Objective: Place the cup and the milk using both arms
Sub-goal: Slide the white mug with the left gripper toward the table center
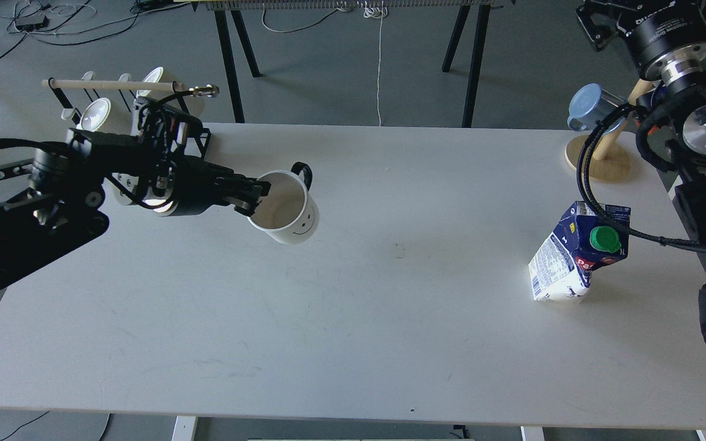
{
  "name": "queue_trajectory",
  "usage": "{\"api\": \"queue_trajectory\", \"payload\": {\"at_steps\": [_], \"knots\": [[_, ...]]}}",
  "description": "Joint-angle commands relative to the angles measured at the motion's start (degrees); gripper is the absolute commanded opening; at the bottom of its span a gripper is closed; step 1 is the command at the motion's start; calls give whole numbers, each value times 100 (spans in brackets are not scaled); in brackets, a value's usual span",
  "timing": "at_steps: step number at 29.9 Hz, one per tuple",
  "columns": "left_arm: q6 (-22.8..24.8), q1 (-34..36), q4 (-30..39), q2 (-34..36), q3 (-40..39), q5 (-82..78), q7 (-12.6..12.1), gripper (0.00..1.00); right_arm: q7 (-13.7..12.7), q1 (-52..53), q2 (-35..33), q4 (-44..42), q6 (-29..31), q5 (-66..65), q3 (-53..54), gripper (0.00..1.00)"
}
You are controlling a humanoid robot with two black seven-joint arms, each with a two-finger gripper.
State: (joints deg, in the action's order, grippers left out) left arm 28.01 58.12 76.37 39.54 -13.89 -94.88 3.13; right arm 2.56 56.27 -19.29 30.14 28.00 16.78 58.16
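Observation:
A white cup (288, 211) with a smiley face and a black handle hangs tilted above the white table (353, 343), left of centre. My left gripper (256, 197) is shut on the cup's near rim and holds it in the air. A blue and white milk carton (573, 257) with a green cap stands at the right side of the table. My right gripper (598, 21) is high at the top right corner, far above the carton; its fingers run out of view, so I cannot tell how they stand.
A black wire rack (175, 144) with two white mugs stands at the back left, partly behind my left arm. A wooden stand (598, 162) with a blue mug (592, 107) is at the back right. A black cable (592, 202) hangs beside the carton.

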Motion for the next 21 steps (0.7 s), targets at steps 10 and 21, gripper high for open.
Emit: {"api": "queue_trajectory", "payload": {"at_steps": [10,21], "knots": [[-1,-64,-52,-1351,53,-540,-568,5,-1,42,-22,9,0,0,37,99],[-1,-12,-26,-1765,439,-918,-603,9,-9,33,-127,18,0,0,37,99]]}}
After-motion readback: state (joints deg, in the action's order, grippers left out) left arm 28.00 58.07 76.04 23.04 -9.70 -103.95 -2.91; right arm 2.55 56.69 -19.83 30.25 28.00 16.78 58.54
